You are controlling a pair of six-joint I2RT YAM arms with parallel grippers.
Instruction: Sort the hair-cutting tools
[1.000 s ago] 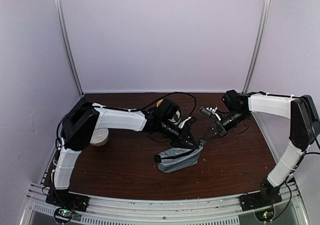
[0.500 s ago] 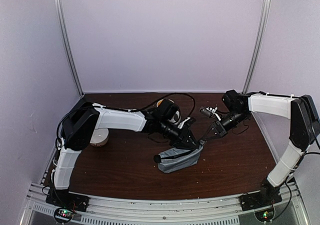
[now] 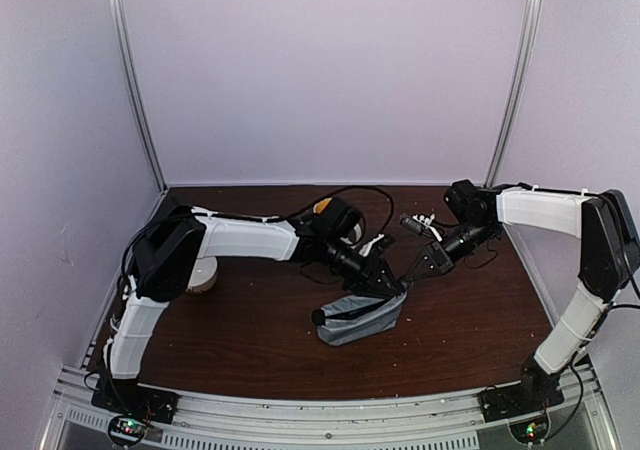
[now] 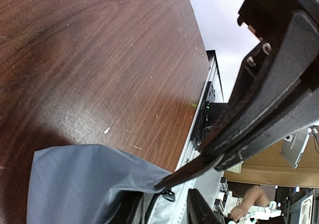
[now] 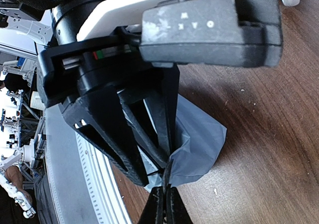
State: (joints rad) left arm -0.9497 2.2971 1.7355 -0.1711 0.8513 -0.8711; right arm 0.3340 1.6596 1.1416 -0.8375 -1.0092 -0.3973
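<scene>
Pinched lip, parted fingers at the pouch mouth
The right gripper (image 5: 165, 201) is pressed tight on the grey pouch (image 3: 362, 318) lip, and the left gripper (image 3: 387, 288) is spread over the mouth (nothing visibly held). The hair-cutting tools are hidden, likely inside, though a possible dark tool end (image 3: 317, 317) pokes out. Keep the lip taut.

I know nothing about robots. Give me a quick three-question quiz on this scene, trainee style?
1. True or false: the right gripper pinches the edge of the grey pouch.
2. The white bowl sits on the robot's: A left, B right.
3. Fill in: at the pouch, the left gripper is ____.
Key: 1 true; 2 A; 3 open.
</scene>
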